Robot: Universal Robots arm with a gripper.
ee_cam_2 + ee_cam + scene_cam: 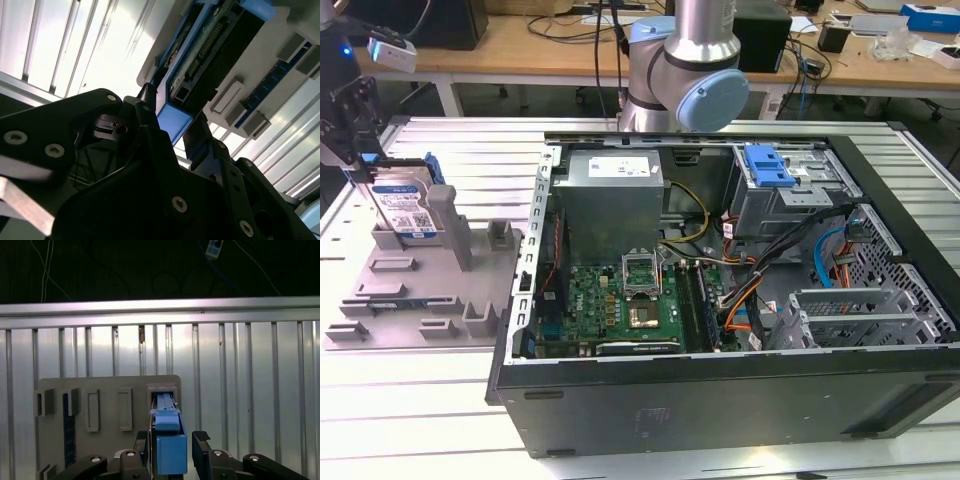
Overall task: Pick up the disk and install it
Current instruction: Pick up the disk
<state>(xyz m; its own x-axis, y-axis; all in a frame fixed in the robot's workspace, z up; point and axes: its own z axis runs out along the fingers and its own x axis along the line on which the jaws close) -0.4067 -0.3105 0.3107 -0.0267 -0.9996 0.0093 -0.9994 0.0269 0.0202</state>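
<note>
**Robot hand straddling an upright hard disk in its tray**

Nearest the lens in the second wrist view is the hand (175,117), a black metal linkage dotted with screws. Its two fingers (150,107) reach toward the disk (210,45). From this angle the disk shows a dark underside with a row of connector pins, edged by a blue plastic rail.

In the exterior view the disk is a flat silver-grey rectangle with a white-and-blue label. It is framed in the same blue rail and stands on edge. It sits in a slot at the far corner of a grey plastic tray (410,300), at the exterior view's left. The tray lies on a slatted aluminium surface (420,400).

In the first wrist view the fingers stand one on each side of the blue rail, with the disk's narrow edge between them. A thin dark gap shows beside one finger, so the hand looks released rather than clenched. The disk rests in its slot.

In the exterior view the hand hangs down onto the top of the disk at the far left edge. The silver and pale blue base joints of the arm (685,70) rise behind an opened computer case (720,400). The case lies just beside the tray toward the exterior view's right and has a blue latch (767,165) in its far corner.
</note>
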